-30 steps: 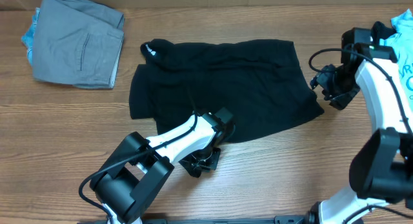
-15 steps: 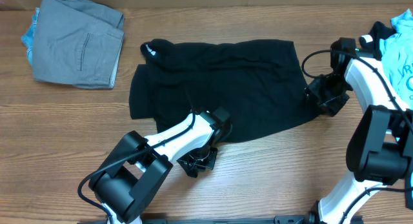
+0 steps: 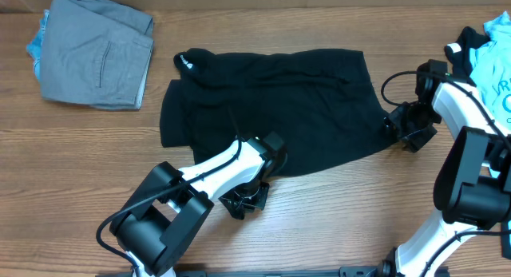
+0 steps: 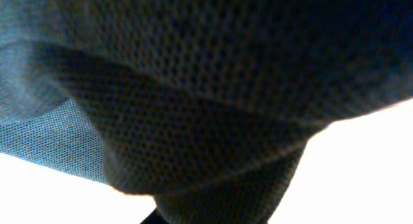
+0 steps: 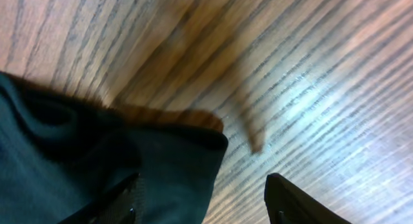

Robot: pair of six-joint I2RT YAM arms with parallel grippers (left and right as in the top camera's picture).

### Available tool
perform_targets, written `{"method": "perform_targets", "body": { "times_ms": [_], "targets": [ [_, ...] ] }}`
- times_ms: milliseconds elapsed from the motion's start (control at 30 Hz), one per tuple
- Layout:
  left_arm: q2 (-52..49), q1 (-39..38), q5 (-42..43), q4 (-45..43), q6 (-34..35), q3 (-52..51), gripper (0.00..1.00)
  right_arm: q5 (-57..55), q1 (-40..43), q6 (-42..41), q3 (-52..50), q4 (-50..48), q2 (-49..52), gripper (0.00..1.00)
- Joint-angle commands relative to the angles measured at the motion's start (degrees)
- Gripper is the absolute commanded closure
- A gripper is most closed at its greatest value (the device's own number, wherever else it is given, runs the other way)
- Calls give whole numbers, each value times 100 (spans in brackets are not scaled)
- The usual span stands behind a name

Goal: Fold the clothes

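The black T-shirt (image 3: 271,109) lies spread on the wooden table, collar with small white lettering (image 3: 186,63) at the left. My left gripper (image 3: 246,200) rests at the shirt's near hem. The left wrist view is filled by black mesh fabric (image 4: 213,88), and the fingers are hidden. My right gripper (image 3: 402,127) is at the shirt's right near corner. In the right wrist view it (image 5: 206,208) is open, and the corner of the shirt (image 5: 168,166) lies between the two fingers on the table.
Folded grey trousers (image 3: 96,49) lie at the far left on a light blue garment (image 3: 35,45). A light blue printed garment (image 3: 495,65) lies at the far right edge. Bare wood (image 3: 359,213) runs along the front.
My right gripper has moved toward the near side and settled at the shirt's right corner. The left arm and the shirt have barely moved.
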State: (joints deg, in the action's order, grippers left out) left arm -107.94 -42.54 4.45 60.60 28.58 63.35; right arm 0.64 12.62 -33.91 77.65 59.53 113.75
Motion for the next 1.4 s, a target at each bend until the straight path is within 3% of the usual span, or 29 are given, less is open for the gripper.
{"method": "perform_targets", "body": {
  "times_ms": [0, 100, 533, 567, 633, 700, 900, 1100, 1367],
  "targets": [
    [-68, 24, -55, 2, 15, -11, 83, -50, -13, -11, -57, -76, 39, 37],
    [-68, 31, -55, 4, 15, -11, 83, -50, -13, -13, -57, -138, 48, 37],
    [-68, 31, -42, 7, 15, -11, 85, -55, -11, -35, -59, -203, 339, 57],
    [-68, 31, -42, 0, 13, -11, 86, -52, -11, -37, -59, -210, 339, 62],
    [-68, 31, -33, 7, 13, -9, 96, -52, -11, -55, -59, -219, 339, 80],
    [-68, 28, 0, 63, 13, -9, 96, -55, -11, -179, -59, -199, 339, 96],
    [170, -2, 2, 273, 15, -7, 96, -55, 0, -562, -42, 118, 293, 96],
    [1147, -247, 2, 490, 52, -9, 96, -96, 0, -826, -39, 581, -199, 96],
    [2240, -378, 7, 1508, 756, -9, 96, -341, -2, -1246, -39, 1506, -1436, 96]
  ]
}}
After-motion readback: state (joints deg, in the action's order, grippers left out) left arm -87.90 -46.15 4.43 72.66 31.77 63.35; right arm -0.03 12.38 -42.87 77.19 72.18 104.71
